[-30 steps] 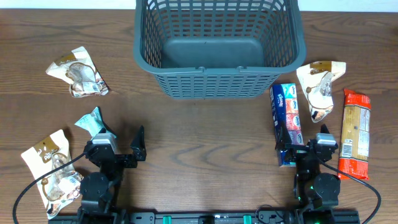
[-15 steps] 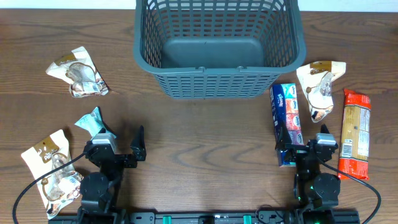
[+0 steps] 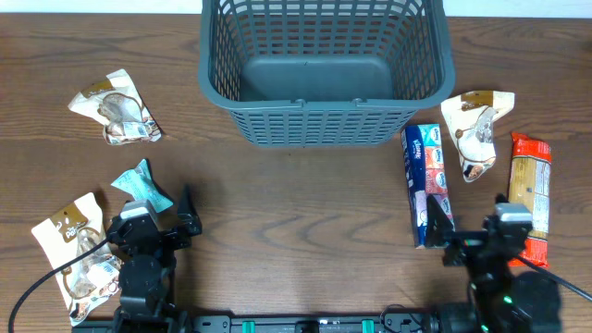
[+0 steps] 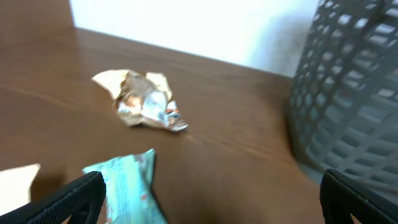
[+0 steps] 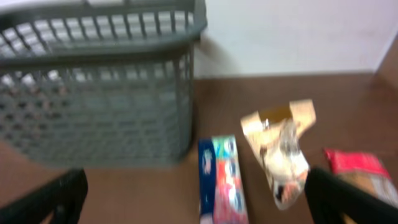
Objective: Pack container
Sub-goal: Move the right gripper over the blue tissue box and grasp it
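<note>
I am holding my left gripper [image 4: 211,190] and right gripper [image 5: 194,183] wide open, gripping nothing. The container [image 3: 319,125] is standing empty at the far middle of the worktop [image 3: 305,213]. The tissue pack [image 3: 427,180] and snack packets [image 3: 116,109] are lying outside it, so I judge packing not yet begun.

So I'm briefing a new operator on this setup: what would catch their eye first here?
The big dark grey basket at top centre of the overhead view, standing empty. Then the packets scattered outside it: three on the left, including a teal packet, and on the right a blue tissue pack, a cream packet and an orange-red packet.
</note>
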You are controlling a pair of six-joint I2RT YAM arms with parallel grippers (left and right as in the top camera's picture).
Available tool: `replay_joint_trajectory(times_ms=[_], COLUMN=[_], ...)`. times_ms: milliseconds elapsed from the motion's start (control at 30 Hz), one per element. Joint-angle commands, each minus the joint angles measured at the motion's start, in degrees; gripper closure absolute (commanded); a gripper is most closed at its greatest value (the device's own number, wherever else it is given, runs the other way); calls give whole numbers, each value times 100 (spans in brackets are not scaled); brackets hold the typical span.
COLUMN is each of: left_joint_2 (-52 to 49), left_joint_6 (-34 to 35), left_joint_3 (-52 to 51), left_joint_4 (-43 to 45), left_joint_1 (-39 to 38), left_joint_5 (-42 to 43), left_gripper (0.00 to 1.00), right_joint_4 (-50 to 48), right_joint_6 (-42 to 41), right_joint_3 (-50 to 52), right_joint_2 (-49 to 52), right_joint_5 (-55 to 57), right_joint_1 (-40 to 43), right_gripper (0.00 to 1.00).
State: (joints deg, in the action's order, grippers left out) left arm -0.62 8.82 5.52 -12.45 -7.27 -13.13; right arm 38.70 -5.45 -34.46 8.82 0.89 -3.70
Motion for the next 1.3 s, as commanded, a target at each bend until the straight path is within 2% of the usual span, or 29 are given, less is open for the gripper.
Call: replay_joint_trajectory(times_ms=[0, 300, 467, 633, 800, 933, 1100, 1267], left_joint_2=[39, 39, 39, 39, 39, 39, 39, 39], left_joint_6=[7, 7, 7, 7, 7, 4, 2, 2], left_joint_3=[149, 149, 146, 149, 149, 149, 149, 146], left_joint_4=[-157, -168, -168, -173, -173, -168, -168, -168], left_joint_1=[24, 24, 24, 24, 24, 24, 24, 24], left_joint_5=[-308, -306, -304, -304, -304, -304, -304, -306], left_gripper=[1, 2, 1, 1, 1, 1, 1, 1], right_joint_4=[922, 4693, 5781, 5821, 5670, 5149, 4426, 3515], right_joint_6=[-7, -308, -275, -142, 7, 544, 597, 595], right_joint_3=[-1237, -4503, -5403, -5469, -5466, -5418, -5060, -4269], right_joint_2=[579, 2929, 4044, 4614, 5171, 5504, 5796, 5821], right_joint_5=[-184, -175, -118, 752, 968, 962, 962, 931], right_joint_1=[-35, -35, -35, -35, -35, -33, 63, 374], right_gripper=[1, 1, 1, 1, 1, 1, 1, 1])
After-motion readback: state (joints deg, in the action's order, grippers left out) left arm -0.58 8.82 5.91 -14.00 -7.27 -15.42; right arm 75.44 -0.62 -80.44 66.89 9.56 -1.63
